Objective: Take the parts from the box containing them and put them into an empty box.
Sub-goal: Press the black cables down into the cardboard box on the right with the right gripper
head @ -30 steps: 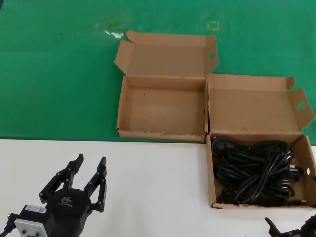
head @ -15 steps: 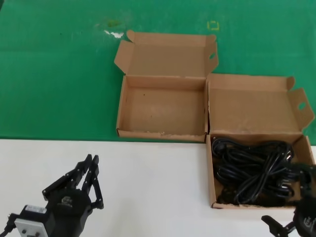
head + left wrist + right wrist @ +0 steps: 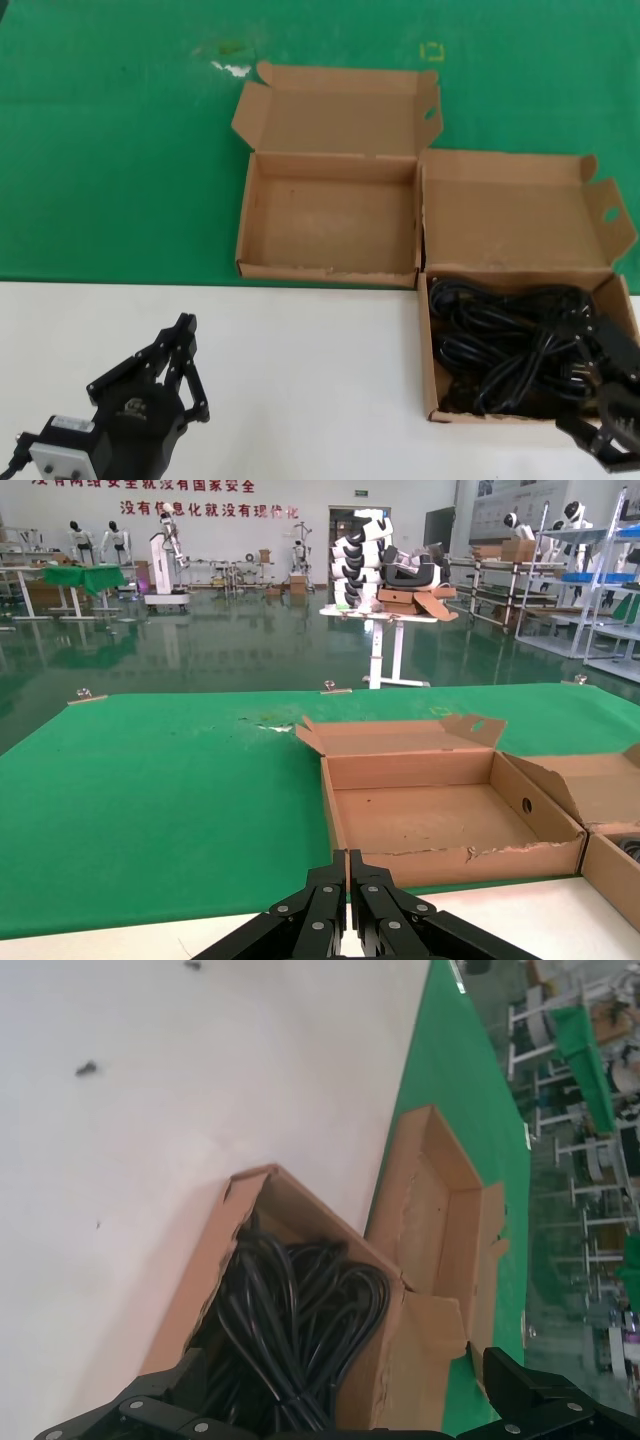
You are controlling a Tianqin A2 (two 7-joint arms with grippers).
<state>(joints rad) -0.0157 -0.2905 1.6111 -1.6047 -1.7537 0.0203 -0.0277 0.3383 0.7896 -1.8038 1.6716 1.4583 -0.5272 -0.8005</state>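
The parts, black power cords (image 3: 500, 345), lie tangled in the right-hand cardboard box (image 3: 428, 350), the box containing them. The empty box (image 3: 325, 271) with a white-chipped front rim stands to its left on the green mat, and its floor is bare. My right gripper (image 3: 603, 392) is open over the cord box's right front corner, just above the cords. In the right wrist view its fingers straddle the cords (image 3: 290, 1320), with the empty box (image 3: 430, 1210) beyond. My left gripper (image 3: 186, 326) is shut on nothing over the white table at the front left. Its closed tips (image 3: 348, 858) face the empty box (image 3: 470, 855).
Both box lids (image 3: 335, 120) (image 3: 505, 210) stand open at the back. The green mat (image 3: 110, 160) covers the far half of the table, and the white surface (image 3: 310, 370) covers the near half. A white scuff (image 3: 232, 68) marks the mat behind the boxes.
My left gripper has shut its fingers and stayed in place. My right gripper has come up from the bottom edge over the cord box's right front corner.
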